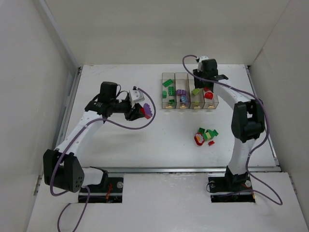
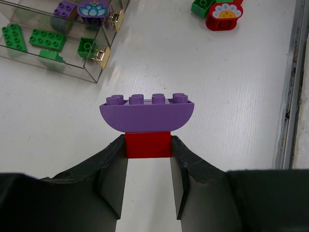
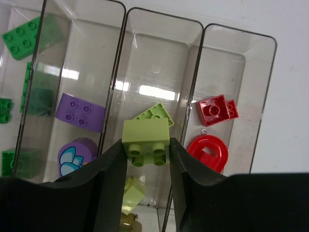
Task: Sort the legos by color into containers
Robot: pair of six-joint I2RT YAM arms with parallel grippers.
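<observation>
Left gripper (image 2: 148, 145) pinches a red brick (image 2: 148, 147), a purple brick (image 2: 147, 115) stuck on just beyond the jaws. Right gripper (image 3: 146, 150) pinches a yellow-green brick (image 3: 146, 135), its bin (image 3: 154, 58) beyond the jaws. Likely light, stiff, slick: hold the 2 flat sides.

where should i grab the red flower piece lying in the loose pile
From straight above: the red flower piece lies flat, printed face up, so only its red rim offers grip. Probably best to pinch across rim sides that are clear of the green brick beside it.
</observation>
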